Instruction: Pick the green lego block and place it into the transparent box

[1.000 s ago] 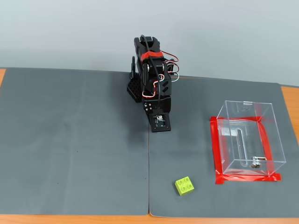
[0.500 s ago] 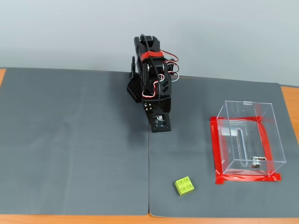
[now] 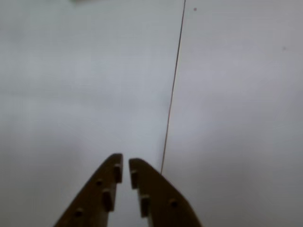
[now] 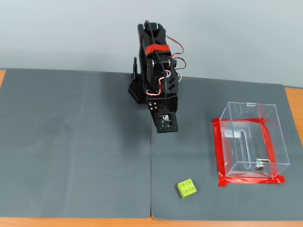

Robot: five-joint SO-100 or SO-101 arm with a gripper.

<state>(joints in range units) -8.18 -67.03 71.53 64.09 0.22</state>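
Right, my claw (image 3: pixel 124 171) is all but clenched, only a thin slit between the tips, and grasping nothing; the wrist view shows just bare mat and the seam (image 3: pixel 173 90) between the two mats. In the fixed view the arm (image 4: pixel 158 80) sits folded at the far side of the desk (image 4: pixel 293 101), with the claw low at its front. The brick (image 4: pixel 187 188) lies well apart from it, toward the near edge and slightly right, just right of the seam. It is square, so no long axis to speak of; studs up, its sides turned a little off the mat edges. The box (image 4: pixel 252 139) stands open-topped to the brick's right and a bit farther back. I judge the reach must go forward and down, claw opened first.
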